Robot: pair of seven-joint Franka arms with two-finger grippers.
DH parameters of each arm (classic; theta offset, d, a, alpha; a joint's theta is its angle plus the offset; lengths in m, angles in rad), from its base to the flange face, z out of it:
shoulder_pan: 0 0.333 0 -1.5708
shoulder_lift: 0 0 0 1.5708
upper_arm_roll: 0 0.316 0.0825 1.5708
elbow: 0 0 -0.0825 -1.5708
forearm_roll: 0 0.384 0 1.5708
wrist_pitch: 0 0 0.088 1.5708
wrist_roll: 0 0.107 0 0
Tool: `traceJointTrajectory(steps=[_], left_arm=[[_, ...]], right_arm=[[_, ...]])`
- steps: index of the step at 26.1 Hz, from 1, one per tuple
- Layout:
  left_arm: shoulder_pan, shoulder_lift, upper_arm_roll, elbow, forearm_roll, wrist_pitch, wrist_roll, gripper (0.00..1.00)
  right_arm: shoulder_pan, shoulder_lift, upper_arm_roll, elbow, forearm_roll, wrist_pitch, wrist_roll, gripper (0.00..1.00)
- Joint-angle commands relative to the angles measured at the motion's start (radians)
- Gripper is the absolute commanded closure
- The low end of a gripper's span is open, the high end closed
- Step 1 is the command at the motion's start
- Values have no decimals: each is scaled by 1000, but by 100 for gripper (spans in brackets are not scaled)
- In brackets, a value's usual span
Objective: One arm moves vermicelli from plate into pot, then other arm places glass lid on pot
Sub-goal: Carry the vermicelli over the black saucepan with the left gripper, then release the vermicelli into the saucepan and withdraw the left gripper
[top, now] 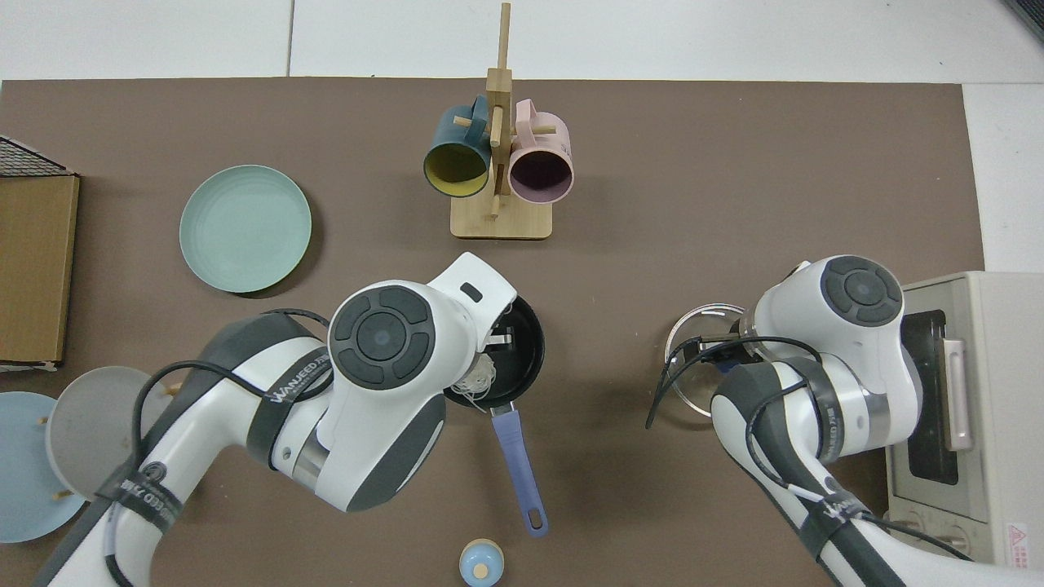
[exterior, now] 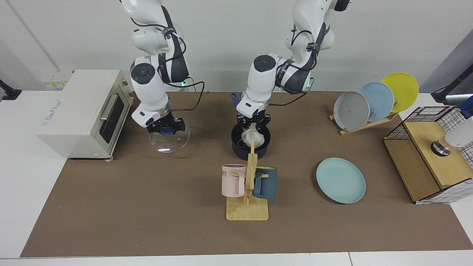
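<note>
The dark pot (exterior: 240, 149) stands mid-table, its blue handle (top: 514, 456) pointing toward the arms. My left gripper (exterior: 253, 123) hangs right above it, shut on the whitish vermicelli (exterior: 252, 137), which dangles into the pot's mouth. In the top view that arm covers much of the pot (top: 526, 359), and some vermicelli (top: 477, 381) shows at its rim. The turquoise plate (exterior: 340, 180) (top: 245, 228) lies bare. My right gripper (exterior: 165, 127) is shut on the blue knob of the glass lid (exterior: 169, 139) (top: 692, 371), held slightly above the mat near the toaster oven.
A wooden mug stand (exterior: 247, 207) with a pink and a teal mug stands just in front of the pot. A toaster oven (exterior: 85, 111) sits beside the lid. A rack of plates (exterior: 369, 103), a wire-and-wood box (exterior: 432, 162) and a small blue knob-like object (top: 481, 562) stand around.
</note>
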Motion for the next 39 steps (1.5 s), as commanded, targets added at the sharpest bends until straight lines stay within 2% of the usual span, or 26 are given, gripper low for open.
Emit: traceJointTrajectory(steps=[1,3,4,5,6,9,15,20,24,26,28,34,39], left_arm=[[-9,28,-3,3,41,20,-50,80],[-8,29,-3,3,41,18,-50,54],[-6,32,-3,4,40,18,-50,34],[-4,34,-3,4,41,17,-43,6],[-4,34,-1,7,41,9,-36,0],[-1,34,-1,13,41,8,-36,0],[0,12,11,21,41,0,-34,0],[5,-70,63,67,33,-109,-28,0],[2,-142,143,124,18,-264,-25,0],[2,-176,193,131,15,-290,-1,0],[3,-205,247,138,-9,-298,83,0],[6,-242,428,197,-201,-365,372,0],[14,-230,486,274,-198,-488,611,0]], right_arm=[[-13,-71,2,3,-3,-29,-47,100],[-16,-77,0,24,-3,-43,-71,100],[-18,-77,-1,38,-3,-61,-79,100],[-18,-77,-3,61,-3,-87,-83,100],[-19,-75,-4,85,-3,-113,-93,100],[-21,-74,-7,125,-3,-158,-111,100],[-18,-75,-7,131,-4,-164,-108,100],[-18,-75,6,131,0,-161,-96,100],[-21,-75,48,134,3,-158,-53,100],[-19,-71,69,150,3,-161,-1,100],[-19,-65,107,162,0,-164,60,100],[-18,-37,212,200,-1,-172,229,100],[-10,29,316,278,7,-173,404,100]])
